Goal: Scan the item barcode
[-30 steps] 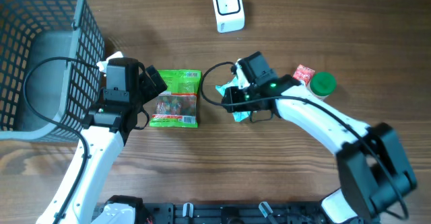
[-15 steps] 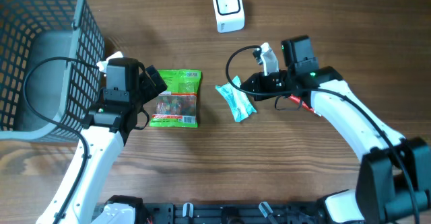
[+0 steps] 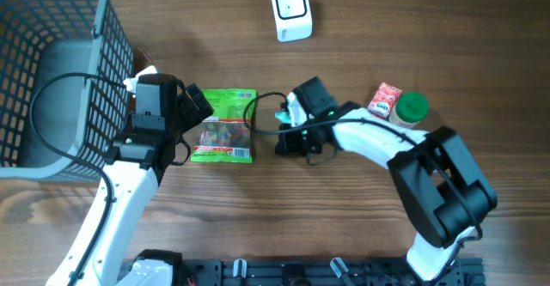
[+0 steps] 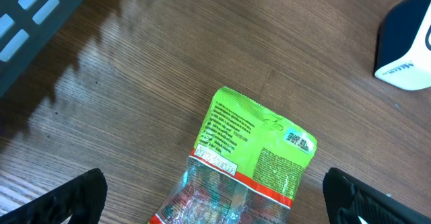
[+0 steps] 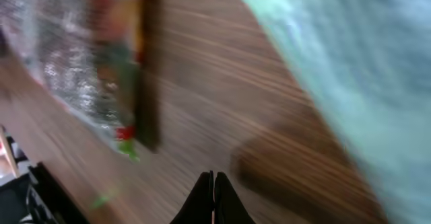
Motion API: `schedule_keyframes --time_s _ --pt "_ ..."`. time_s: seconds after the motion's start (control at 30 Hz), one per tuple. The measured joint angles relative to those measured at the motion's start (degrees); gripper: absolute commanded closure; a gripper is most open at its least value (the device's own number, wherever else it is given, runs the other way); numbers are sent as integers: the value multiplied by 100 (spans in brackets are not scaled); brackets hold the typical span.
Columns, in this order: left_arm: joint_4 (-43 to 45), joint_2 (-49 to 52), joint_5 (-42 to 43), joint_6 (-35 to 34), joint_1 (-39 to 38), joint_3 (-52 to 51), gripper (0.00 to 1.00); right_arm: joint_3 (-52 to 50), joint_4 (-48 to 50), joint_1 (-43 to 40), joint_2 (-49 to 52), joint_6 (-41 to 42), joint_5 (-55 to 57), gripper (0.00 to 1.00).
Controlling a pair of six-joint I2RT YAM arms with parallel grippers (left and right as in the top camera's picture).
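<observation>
A green snack bag (image 3: 225, 124) lies flat on the table, its printed back up (image 4: 259, 143). My left gripper (image 3: 191, 106) stands open at the bag's left end, with the fingertips (image 4: 74, 197) wide on either side of the bag, apart from it. A teal packet (image 3: 282, 113) lies right of the bag, mostly hidden under my right arm. My right gripper (image 3: 288, 138) is shut and low over the table beside this packet. In the blurred right wrist view its fingers (image 5: 213, 196) meet with nothing between them, and the teal packet (image 5: 363, 69) lies ahead to the right. The white scanner (image 3: 290, 9) stands at the back.
A grey mesh basket (image 3: 51, 71) fills the left side, close behind my left arm. A red packet (image 3: 387, 97) and a green-capped bottle (image 3: 411, 107) sit at the right. The scanner (image 4: 407, 49) shows at the left wrist view's right edge.
My right arm swung out to the right, then back left over the teal packet, and its jaws closed. The left arm and the green bag have not moved.
</observation>
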Motion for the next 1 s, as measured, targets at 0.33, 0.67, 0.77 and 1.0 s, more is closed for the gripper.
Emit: schedule_keyframes --time_s 0.33,0.67,0.77,1.0 --pt "0 0 0 0 0 0 0 463 -927 -1917 -1073 -535 350 96" --pt "0 0 0 0 0 0 0 -461 -120 -2205 -769 -660 1388 93" --pt "0 0 -2 0 0 0 0 -761 46 -1886 -695 -527 1137 94" --pt "-2 0 -2 0 0 0 0 -774 -378 -730 -686 -195 407 93"
